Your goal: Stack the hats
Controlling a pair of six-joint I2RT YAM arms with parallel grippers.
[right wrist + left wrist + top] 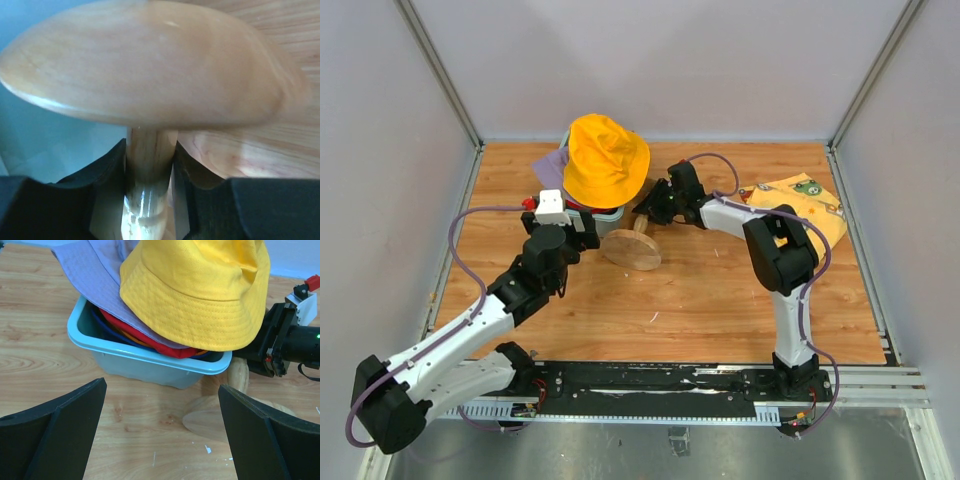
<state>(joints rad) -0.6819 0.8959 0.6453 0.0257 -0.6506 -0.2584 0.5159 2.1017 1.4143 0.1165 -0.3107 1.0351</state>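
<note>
Your left gripper (162, 386) hangs wide open and empty, facing the teal tub (145, 358) just ahead. Beside the tub, the wooden stand (632, 249) is tipped, its stem pointing away toward your right gripper (150, 150), whose fingers pinch that stem. Farther back, the yellow hat (605, 160) tops the hats piled in the tub, nearer your left arm.

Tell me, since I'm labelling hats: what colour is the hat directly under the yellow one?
Lavender. The lavender hat shows best in the left wrist view.
</note>
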